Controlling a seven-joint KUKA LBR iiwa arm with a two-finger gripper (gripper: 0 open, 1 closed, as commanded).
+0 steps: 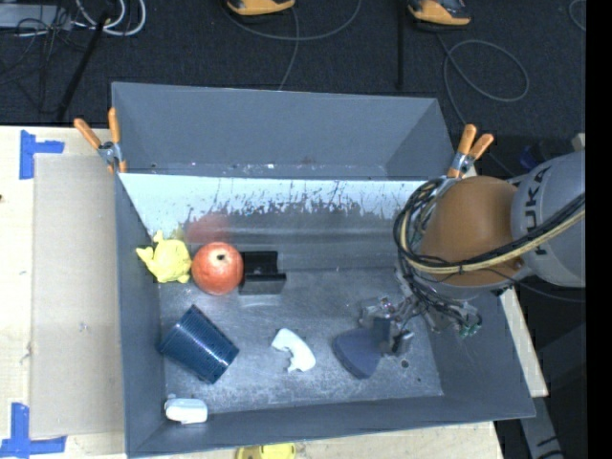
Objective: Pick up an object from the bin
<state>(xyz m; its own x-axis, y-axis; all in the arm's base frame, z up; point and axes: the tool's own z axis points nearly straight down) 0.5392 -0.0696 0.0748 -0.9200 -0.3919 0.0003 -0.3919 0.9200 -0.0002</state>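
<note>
Since the gripper [392,331] sits at the right edge of the flat dark-blue piece [358,354] near the bin's [277,142] front right, its opening unreadable, an off-centre pinch could probably skid the piece away

Grey bin [287,151] — red apple [216,269], yellow toy [167,260], black block [260,269], dark-blue cup [199,344], white scrap [294,349], slate-blue wedge [356,355].

A dark slate-blue piece [356,356], flat with a rounded outline, lies on the floor of the bin [277,142] in its near right part. The tool [394,338] is low at its right edge.
</note>
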